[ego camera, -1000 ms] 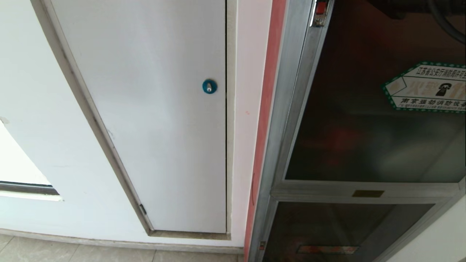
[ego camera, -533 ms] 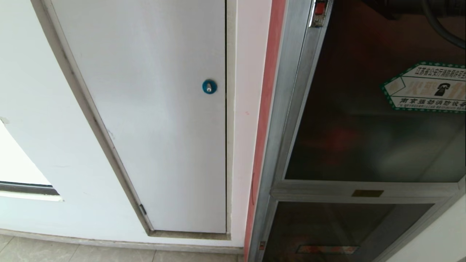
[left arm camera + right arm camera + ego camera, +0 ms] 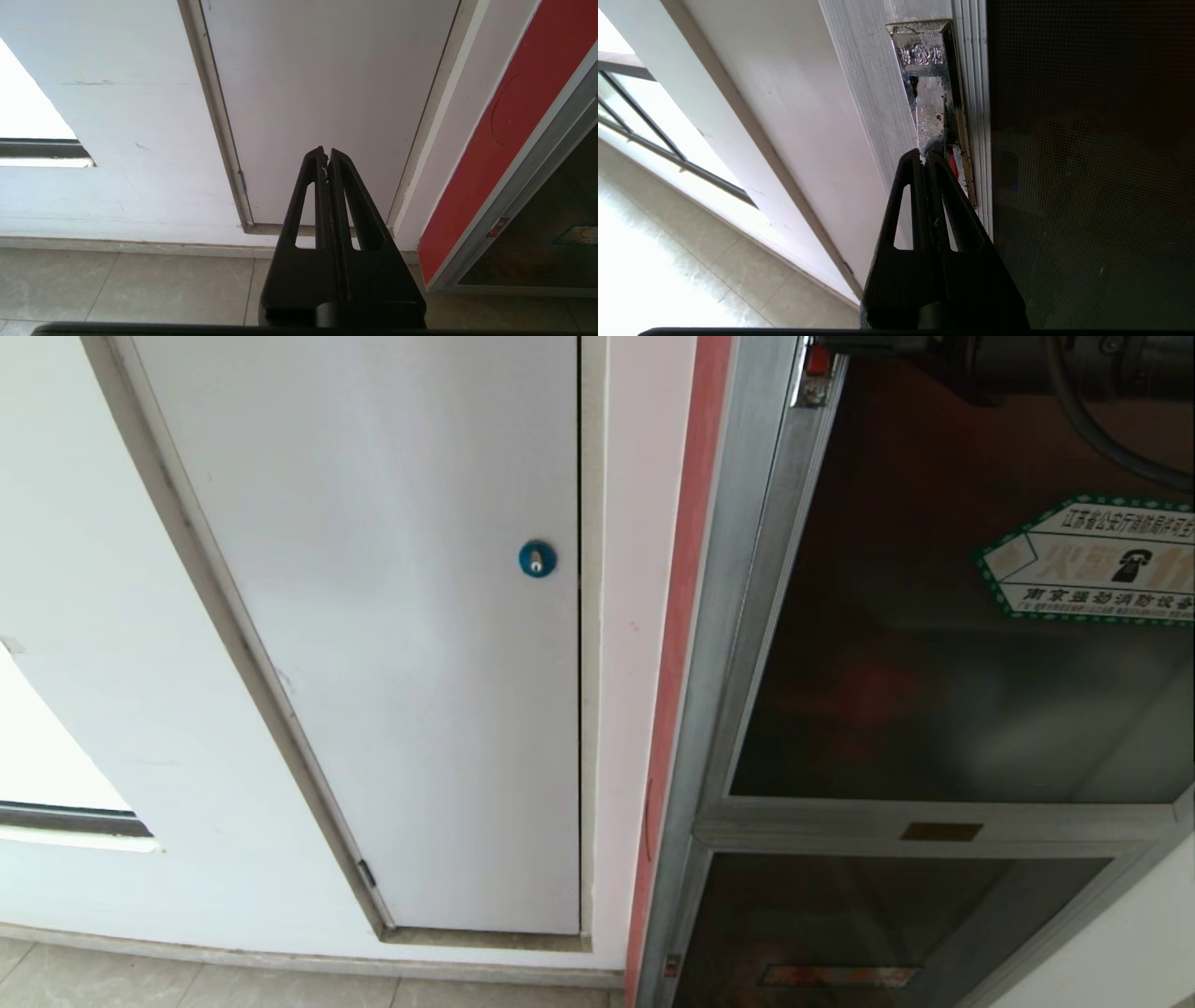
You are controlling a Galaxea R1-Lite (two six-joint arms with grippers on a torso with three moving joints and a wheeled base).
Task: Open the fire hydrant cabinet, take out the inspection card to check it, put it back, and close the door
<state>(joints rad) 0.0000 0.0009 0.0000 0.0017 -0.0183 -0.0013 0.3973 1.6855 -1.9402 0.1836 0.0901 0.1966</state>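
Observation:
The fire hydrant cabinet stands at the right of the head view, silver-framed. Its door is dark glass with a green-bordered sticker and a red latch at its left edge. My right arm reaches in along the top of that view. In the right wrist view my right gripper is shut and empty, its tips at the worn metal latch plate, beside the red latch. My left gripper hangs parked, shut and empty. The inspection card is hidden.
A plain white panel door with a blue round lock fills the wall left of the cabinet. A smaller lower glass panel sits under the door. Beige floor tiles run along the wall's foot.
My right arm has slid left along the top of the head view, toward the red latch. The cabinet, its door and the left arm have not moved.

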